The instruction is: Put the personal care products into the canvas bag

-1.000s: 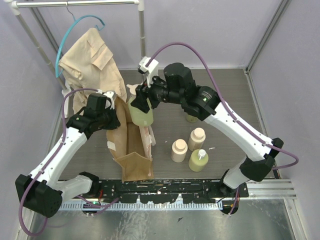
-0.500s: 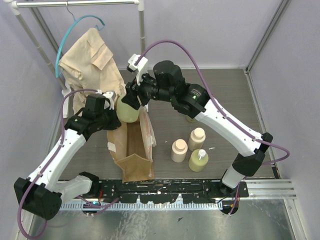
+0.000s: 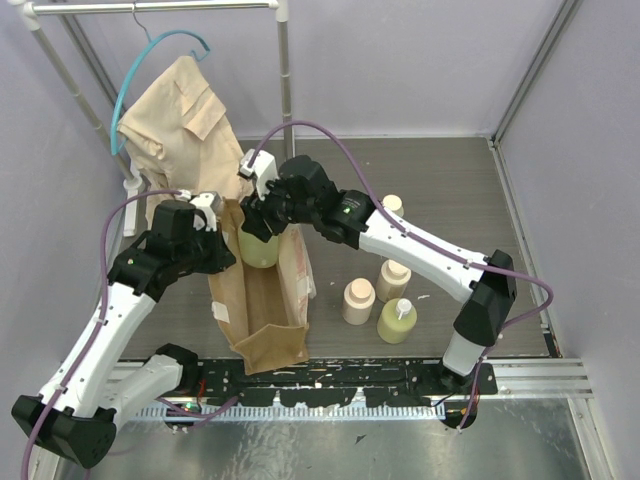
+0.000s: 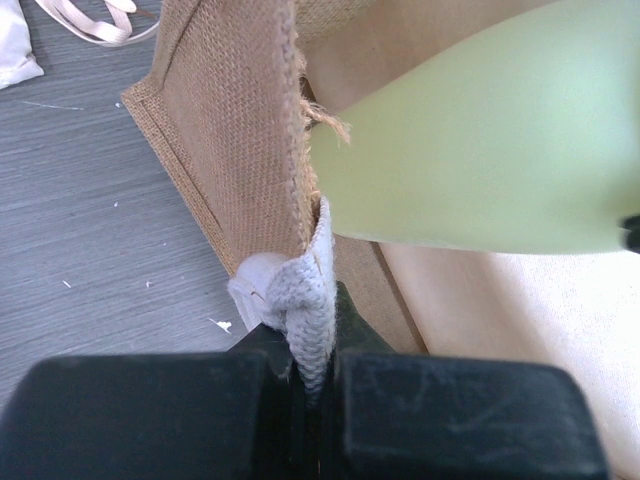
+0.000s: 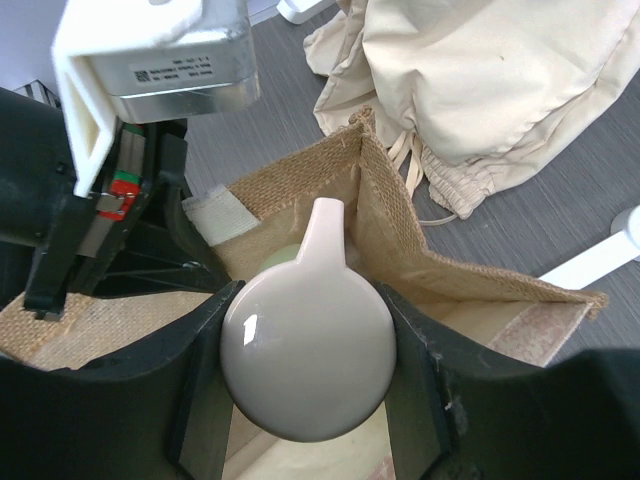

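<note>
Currently: green bottle, upright, clamped in right pincer, directly over bag mouth; left pincer clamped on bag rim.

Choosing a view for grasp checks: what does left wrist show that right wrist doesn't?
Only left wrist: the bag's rim pinched inside the shut left end effector, and the broad side of the olive-green bottle. Only right wrist: the right end effector clamping the cream cap, and the beige shirt beyond. Both: the canvas bag, mouth open, that bottle at it.
</note>
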Tool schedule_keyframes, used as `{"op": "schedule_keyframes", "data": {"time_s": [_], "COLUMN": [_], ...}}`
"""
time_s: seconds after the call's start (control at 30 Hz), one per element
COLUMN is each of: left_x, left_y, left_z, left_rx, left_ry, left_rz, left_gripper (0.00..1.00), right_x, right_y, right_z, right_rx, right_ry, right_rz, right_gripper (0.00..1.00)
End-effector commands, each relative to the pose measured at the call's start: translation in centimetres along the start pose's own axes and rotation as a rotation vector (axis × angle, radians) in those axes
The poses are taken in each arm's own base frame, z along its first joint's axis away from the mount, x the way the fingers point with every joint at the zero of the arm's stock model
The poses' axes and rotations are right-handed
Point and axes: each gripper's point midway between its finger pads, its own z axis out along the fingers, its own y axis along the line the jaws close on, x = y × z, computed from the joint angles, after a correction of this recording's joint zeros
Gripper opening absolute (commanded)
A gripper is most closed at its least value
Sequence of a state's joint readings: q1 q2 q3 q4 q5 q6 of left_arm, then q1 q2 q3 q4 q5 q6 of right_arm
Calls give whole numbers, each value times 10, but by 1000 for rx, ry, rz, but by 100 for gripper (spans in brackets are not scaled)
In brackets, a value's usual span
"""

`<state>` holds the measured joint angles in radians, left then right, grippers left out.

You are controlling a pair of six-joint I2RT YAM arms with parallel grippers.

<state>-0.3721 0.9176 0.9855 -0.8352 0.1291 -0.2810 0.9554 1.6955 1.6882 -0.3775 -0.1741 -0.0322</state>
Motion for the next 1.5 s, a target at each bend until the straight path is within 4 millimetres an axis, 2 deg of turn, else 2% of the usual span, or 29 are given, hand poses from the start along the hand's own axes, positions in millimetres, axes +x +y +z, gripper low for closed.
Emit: {"op": "schedule_keyframes", "data": {"time_s": [0.0, 0.2, 0.4, 0.57, 0.77, 0.9, 1.17, 1.23, 1.33, 1.47], "left_x": [5, 12, 16, 24, 23, 22, 17, 16, 16, 18], "left_y": [-2, 1, 6, 15, 21, 24, 28, 29, 29, 29], "left_z": [-1, 4, 7, 11, 14, 15, 12, 11, 12, 16], "left_rx": [16, 10, -12, -50, -80, -99, -131, -132, -133, -129], "left_ry": [13, 24, 35, 47, 53, 54, 36, 35, 36, 47], "left_rz": [0, -2, 8, 12, 11, 10, 12, 13, 14, 11], "left_gripper": [0, 0, 0, 0, 0, 0, 0, 0, 0, 0], "right_x": [-74, -45, -29, -15, 8, 30, 81, 87, 85, 67], "right_y": [3, 0, -5, -17, -46, -63, -76, -77, -76, -77], "right_z": [-11, 20, 41, 51, 60, 68, 77, 74, 66, 50], "right_rx": [-9, -22, -19, 25, 84, 133, 180, 189, 197, 229], "right_ry": [-283, -244, -229, -212, -171, -120, -1, 27, 42, 22], "right_rz": [-62, -66, -75, -107, -102, -125, -137, -134, -125, -95], "right_gripper": [1, 1, 1, 1, 1, 1, 1, 19, 47, 73]}}
